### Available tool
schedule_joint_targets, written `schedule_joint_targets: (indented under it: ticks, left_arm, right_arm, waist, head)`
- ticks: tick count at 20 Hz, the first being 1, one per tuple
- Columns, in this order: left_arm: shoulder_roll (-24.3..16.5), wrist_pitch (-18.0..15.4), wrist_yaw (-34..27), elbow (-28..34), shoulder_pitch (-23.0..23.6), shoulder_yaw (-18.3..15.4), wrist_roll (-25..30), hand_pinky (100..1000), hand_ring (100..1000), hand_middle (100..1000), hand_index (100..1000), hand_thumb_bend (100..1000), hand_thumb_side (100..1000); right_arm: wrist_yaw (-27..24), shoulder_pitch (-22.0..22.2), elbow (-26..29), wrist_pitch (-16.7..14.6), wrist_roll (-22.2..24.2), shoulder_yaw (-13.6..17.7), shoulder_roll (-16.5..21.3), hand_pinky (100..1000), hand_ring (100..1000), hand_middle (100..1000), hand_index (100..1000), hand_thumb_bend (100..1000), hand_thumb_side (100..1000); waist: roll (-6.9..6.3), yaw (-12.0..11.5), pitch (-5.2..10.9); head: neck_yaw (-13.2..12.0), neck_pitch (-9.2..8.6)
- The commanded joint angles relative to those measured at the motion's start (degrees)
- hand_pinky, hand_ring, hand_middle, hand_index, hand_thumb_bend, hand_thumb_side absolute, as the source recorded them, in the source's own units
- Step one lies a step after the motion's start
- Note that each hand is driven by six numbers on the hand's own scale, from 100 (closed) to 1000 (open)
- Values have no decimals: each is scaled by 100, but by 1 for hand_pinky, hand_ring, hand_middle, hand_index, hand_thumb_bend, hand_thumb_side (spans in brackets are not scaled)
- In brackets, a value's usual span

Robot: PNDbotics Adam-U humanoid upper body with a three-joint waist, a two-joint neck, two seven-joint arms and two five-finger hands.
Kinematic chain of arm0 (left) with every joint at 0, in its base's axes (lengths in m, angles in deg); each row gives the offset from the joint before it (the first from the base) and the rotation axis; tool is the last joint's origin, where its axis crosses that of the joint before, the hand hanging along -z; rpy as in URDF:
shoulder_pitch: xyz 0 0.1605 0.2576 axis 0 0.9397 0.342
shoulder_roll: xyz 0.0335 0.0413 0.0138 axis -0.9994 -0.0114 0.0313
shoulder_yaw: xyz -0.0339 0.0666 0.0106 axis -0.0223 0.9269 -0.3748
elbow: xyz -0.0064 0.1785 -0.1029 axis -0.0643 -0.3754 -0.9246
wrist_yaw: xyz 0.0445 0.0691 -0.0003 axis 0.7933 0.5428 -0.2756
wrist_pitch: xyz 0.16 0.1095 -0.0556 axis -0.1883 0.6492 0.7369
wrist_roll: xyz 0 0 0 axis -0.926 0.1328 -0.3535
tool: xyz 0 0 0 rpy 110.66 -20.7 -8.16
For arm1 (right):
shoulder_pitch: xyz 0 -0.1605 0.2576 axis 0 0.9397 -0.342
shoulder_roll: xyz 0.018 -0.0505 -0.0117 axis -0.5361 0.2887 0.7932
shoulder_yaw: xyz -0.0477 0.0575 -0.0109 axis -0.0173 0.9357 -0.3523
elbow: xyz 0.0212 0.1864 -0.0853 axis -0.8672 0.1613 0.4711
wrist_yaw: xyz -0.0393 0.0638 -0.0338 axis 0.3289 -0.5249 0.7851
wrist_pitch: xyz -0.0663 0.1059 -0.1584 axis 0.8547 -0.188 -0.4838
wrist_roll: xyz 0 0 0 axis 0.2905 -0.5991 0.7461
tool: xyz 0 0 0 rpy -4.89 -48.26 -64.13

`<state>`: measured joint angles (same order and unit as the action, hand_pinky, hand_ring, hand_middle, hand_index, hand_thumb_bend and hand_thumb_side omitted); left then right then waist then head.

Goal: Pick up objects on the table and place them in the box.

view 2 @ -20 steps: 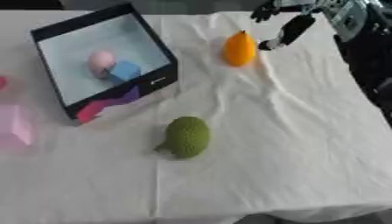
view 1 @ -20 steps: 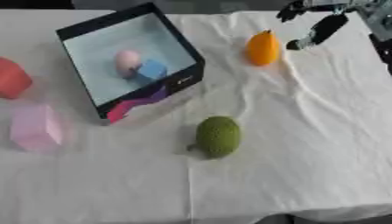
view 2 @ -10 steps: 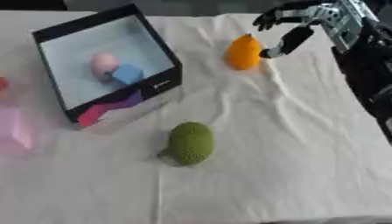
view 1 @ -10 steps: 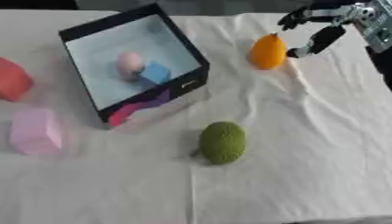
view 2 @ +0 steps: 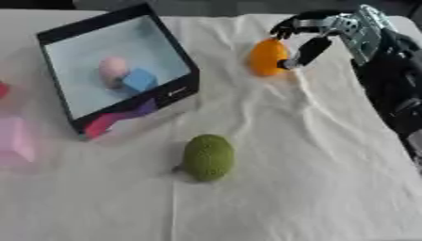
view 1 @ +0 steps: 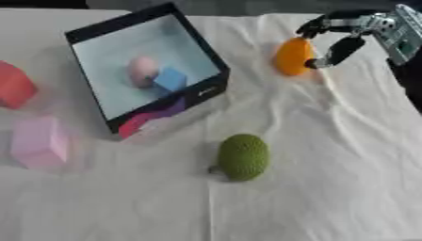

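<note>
Nearest on the white-clothed surface [view 1: 329,179] lies a green bumpy fruit [view 1: 243,156], untouched. To the left sit a pink block [view 1: 37,142] and a red object [view 1: 15,86]. Farther back stands the black box [view 1: 191,36], tilted toward the camera, already holding a pink egg-shaped thing [view 1: 142,69] and a blue cube [view 1: 171,79]. At the far right, the orange fruit [view 1: 293,56] rests on the cloth, well apart from the box.

The step in hand appears to be grasping that orange fruit. To do it well, fingers and thumb should close on opposite sides at its widest part — it looks smooth and rounded, so it may roll or slip.

The right robot hand [view 2: 317,33] is partly open — fingers arch over the fruit's top, the thumb at its right side, touching or nearly so. It holds nothing yet. No left robot hand shows.
</note>
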<state>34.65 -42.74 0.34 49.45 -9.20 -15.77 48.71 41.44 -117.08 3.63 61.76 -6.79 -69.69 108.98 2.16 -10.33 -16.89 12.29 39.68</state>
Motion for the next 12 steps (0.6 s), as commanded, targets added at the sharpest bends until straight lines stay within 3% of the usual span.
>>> schedule_joint_targets:
  ticks: [1,7,9,10,12]
  left_arm:
    - [-91,-6,5,123,-69,-25,24,928,892,795,779,100,718]
    - [-71,10,-20,122,-110,7,62,929,891,792,779,100,720]
    - [-69,19,-19,117,-114,20,78,929,892,789,778,100,719]
    - [-68,26,-14,112,-110,23,82,929,892,788,777,100,720]
    - [-63,42,6,101,-83,18,84,930,893,788,776,100,721]
  right_arm:
    - [129,-109,-56,33,-89,92,67,941,890,823,943,369,317]
    - [190,-94,-159,229,-454,155,-23,905,858,773,917,333,275]
    - [202,-80,-179,301,-595,171,-39,879,824,720,875,324,267]
    - [178,-75,-179,345,-700,188,-49,849,766,624,796,257,256]
    - [-24,-92,-161,482,-965,230,-64,802,681,517,690,130,210]
  waist:
    - [-26,-26,9]
    - [-30,-97,-7]
    - [-30,-109,-7]
    - [-32,-110,-5]
    - [-40,-93,6]
  head:
    - [29,-82]
    - [87,-161]
    - [88,-171]
    - [86,-163]
    - [66,-129]
